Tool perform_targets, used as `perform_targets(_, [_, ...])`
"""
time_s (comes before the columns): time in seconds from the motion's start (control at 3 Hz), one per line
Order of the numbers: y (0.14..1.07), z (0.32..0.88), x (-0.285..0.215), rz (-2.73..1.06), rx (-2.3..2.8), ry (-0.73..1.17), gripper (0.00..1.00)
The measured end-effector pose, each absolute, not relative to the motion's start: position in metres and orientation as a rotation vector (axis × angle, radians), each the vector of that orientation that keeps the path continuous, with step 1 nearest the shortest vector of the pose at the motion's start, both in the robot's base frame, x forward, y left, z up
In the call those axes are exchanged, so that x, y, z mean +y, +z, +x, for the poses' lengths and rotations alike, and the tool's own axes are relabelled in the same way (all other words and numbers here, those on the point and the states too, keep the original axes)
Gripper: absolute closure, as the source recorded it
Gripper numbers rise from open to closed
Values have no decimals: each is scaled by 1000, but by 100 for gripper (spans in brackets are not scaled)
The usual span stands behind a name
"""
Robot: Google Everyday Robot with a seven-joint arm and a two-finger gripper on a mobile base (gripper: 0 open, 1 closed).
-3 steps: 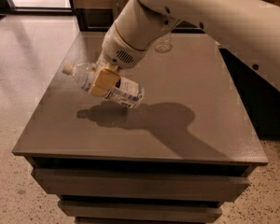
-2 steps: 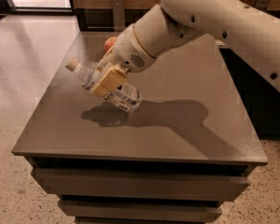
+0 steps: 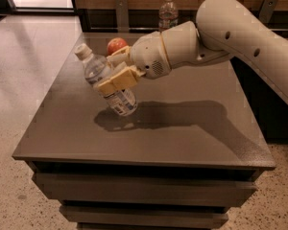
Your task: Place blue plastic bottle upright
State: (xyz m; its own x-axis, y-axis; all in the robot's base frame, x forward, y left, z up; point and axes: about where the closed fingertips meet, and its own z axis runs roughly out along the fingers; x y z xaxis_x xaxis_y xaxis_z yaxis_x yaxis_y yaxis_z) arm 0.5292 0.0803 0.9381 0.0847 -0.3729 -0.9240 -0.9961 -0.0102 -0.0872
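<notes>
The blue plastic bottle (image 3: pixel 100 75) is a small clear bottle with a white cap and a pale label. It is held above the dark table (image 3: pixel 182 128), tilted with its cap up and to the left and its base down to the right. My gripper (image 3: pixel 115 73) is shut on the bottle around its middle, with tan fingers (image 3: pixel 116 81) across the label. The white arm reaches in from the right. The bottle's base hangs just above the table, over its shadow.
A red apple (image 3: pixel 116 45) sits on the table behind the gripper. A taller clear bottle (image 3: pixel 168 14) stands at the table's far edge. Dark cabinets run along the back and right. Speckled floor lies to the left and front.
The bottle has been swung from nearly lying toward upright, cap rising. The arm's wrist has rotated and now comes in more from the right.
</notes>
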Motion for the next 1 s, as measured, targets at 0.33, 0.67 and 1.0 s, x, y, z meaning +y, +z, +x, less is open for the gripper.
perform_targets(0.33, [945,528,77,-1443,1319,1018,100])
perform_targets(0.67, [945,528,74,-1382,1245,1089,100])
perform_targets(1.0, [943,528,73,-1340,1198,1130,100])
